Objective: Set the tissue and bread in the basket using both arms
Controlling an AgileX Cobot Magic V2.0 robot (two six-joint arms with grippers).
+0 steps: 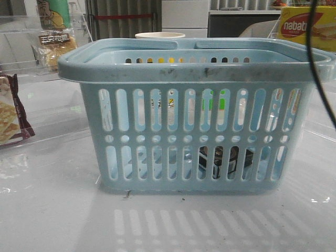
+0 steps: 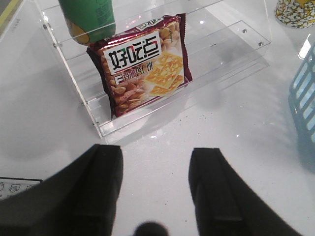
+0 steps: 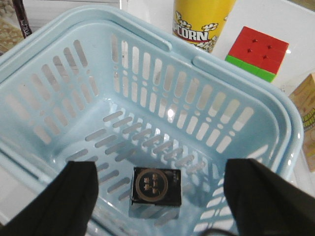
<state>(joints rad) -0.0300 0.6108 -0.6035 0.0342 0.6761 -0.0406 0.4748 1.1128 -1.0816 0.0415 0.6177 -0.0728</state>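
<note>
The light blue basket [image 1: 194, 68] stands mid-table and also shows in the right wrist view [image 3: 147, 44]. The black tissue pack [image 3: 156, 186] lies flat on the basket floor and shows through the slots in the front view [image 1: 226, 160]. My right gripper [image 3: 160, 172] is open and empty, above the basket, with the tissue pack below and between its fingers. The bread [image 1: 55, 47] in its clear bag sits on a clear shelf at the far left. My left gripper [image 2: 156, 162] is open and empty over bare table, short of the cracker shelf. Neither gripper shows in the front view.
A maroon-edged cracker bag [image 2: 142, 64] leans in a clear acrylic shelf [image 2: 147, 118] beside a green can [image 2: 88, 19]. A yellow popcorn cup [image 3: 202, 19] and a colour cube [image 3: 257, 53] stand behind the basket. A nabati box [image 1: 307, 26] is at the far right.
</note>
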